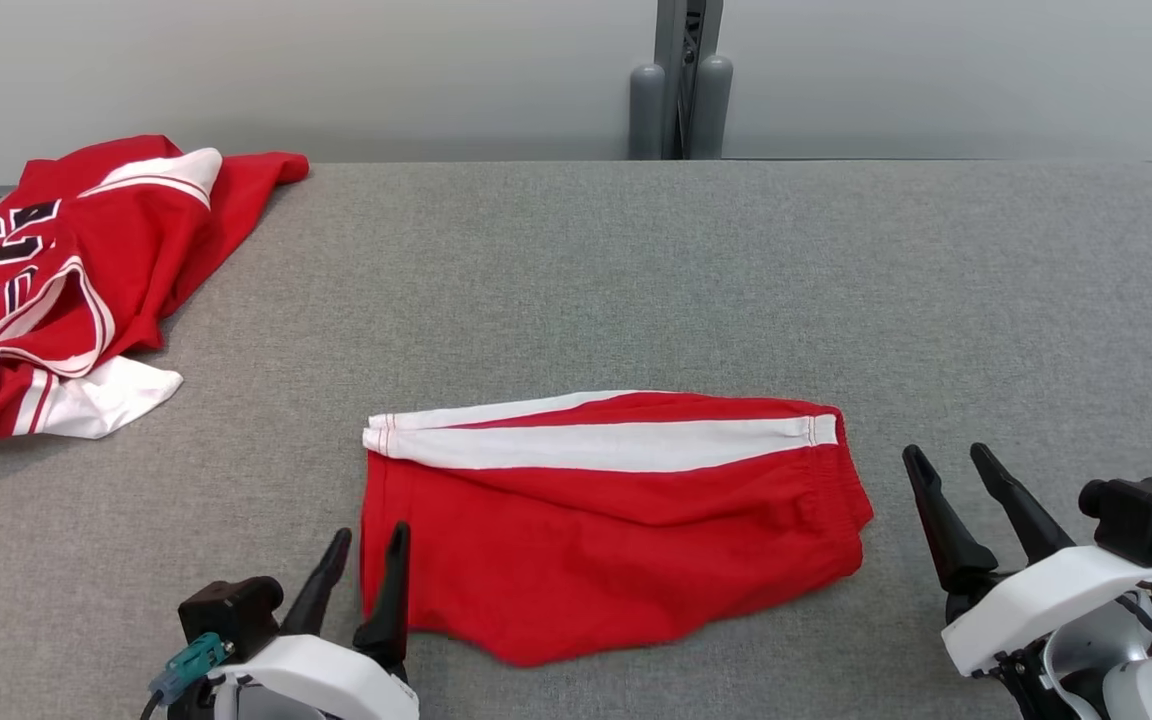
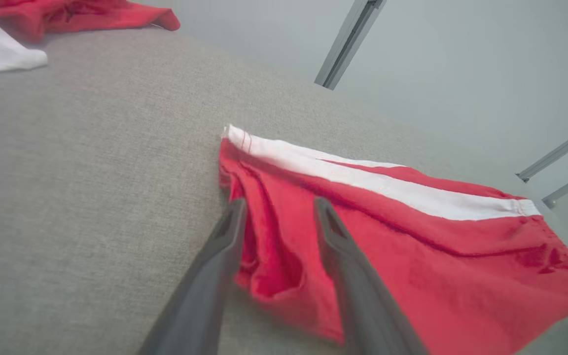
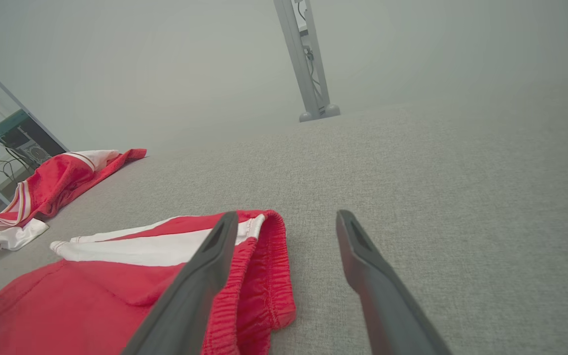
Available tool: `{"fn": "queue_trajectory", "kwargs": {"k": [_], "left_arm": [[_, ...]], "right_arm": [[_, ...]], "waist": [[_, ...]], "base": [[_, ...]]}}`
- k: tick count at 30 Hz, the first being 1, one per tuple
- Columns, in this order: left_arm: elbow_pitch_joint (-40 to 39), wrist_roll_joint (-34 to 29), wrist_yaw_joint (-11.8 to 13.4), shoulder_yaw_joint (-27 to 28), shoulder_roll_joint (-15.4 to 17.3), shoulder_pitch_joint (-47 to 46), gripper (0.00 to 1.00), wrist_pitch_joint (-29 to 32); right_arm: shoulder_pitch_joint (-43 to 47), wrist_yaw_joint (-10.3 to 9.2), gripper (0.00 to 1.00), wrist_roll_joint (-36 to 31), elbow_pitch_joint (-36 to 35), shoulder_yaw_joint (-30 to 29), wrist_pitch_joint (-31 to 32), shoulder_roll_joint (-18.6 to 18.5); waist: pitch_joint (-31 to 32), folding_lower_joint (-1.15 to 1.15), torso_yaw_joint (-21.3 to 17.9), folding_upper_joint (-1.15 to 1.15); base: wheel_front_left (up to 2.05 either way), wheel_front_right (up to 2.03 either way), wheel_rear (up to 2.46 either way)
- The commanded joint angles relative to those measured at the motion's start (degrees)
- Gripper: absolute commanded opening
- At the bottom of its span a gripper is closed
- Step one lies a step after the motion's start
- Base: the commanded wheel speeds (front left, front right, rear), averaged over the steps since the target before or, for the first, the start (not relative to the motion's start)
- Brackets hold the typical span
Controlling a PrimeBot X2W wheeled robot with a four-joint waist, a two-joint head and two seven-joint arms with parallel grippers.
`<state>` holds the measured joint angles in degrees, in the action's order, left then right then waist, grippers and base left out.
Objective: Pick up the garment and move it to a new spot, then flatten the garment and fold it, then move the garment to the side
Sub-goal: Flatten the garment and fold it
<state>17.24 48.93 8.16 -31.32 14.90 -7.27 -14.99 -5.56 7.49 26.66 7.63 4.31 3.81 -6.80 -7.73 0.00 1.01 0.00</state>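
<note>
- The left gripper (image 1: 370, 532) stood with fingers apart, clamped on nothing. The right gripper (image 1: 946, 453) stood wide apart, also empty.
- Judged step: folding appeared complete, and the move to the side remained.
- The next move called for closing on opposite edges.
- The garment (image 1: 616, 540) lay folded on the table (image 1: 636, 280), its hem end at the left fingertips and its waistband just beside the right gripper.

A crumpled red jersey (image 1: 136, 235) (white-trimmed, with dark lettering) is heaped at the far left corner of the grey fabric-covered worktop (image 1: 636, 280). A grey metal post (image 1: 681, 80) is seen behind the far edge, against a pale wall (image 1: 286, 70).
</note>
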Motion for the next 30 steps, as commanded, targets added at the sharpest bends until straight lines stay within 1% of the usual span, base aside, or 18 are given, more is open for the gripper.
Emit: {"fn": "queue_trajectory", "kwargs": {"k": [1, 8, 14, 19, 23, 26, 30], "left_arm": [[-0.1, -1.1, 0.5, 0.6, 0.3, -0.1, 1.00, -0.2], [-2.7, -9.5, 2.1, 3.7, 1.3, 0.2, 1.00, -0.2], [-4.8, -14.0, 3.2, 5.0, 1.9, 1.1, 1.00, -0.2], [-5.5, -15.2, 3.8, 5.6, 2.0, 1.6, 1.00, -0.2], [-6.1, -15.2, 3.7, 5.7, 1.6, 1.7, 1.00, -0.2], [-6.6, -15.2, 3.7, 5.9, 1.5, 1.8, 1.00, -0.2], [-7.0, -15.2, 3.5, 6.1, 1.4, 1.7, 1.00, -0.2]], "right_arm": [[0.5, 0.01, 1.00, -0.2, 0.0, 0.0, 0.3, -0.3], [2.2, 0.01, 1.00, -0.9, -0.2, -0.4, 0.3, 0.4], [4.9, 0.01, 1.00, -2.3, 0.4, -1.0, 0.4, 2.1], [5.7, 0.01, 1.00, -3.5, 2.0, -0.4, 0.1, 3.2], [4.6, 0.01, 1.00, -5.2, 4.2, -0.6, -0.1, 3.6], [3.1, 0.01, 1.00, -5.9, 6.8, -0.9, -0.5, 3.7], [0.6, 0.01, 1.00, -5.4, 12.1, -1.3, -1.4, 3.8]], "waist": [[0.4, 0.00, 0.3, 0.00], [1.9, 0.00, 0.8, 0.00], [3.0, 0.00, 1.3, 0.00], [3.4, 0.00, 2.2, 0.00], [3.3, 0.00, 3.4, 0.00], [3.0, 0.00, 4.3, 0.00], [2.5, 0.00, 5.5, 0.00]], "base": [[0.00, 0.00, 0.00], [0.00, 0.00, 0.00], [0.00, 0.00, 0.00], [0.00, 0.00, 0.00], [0.00, 0.00, 0.00], [0.00, 0.00, 0.00], [0.00, 0.00, 0.00]]}}
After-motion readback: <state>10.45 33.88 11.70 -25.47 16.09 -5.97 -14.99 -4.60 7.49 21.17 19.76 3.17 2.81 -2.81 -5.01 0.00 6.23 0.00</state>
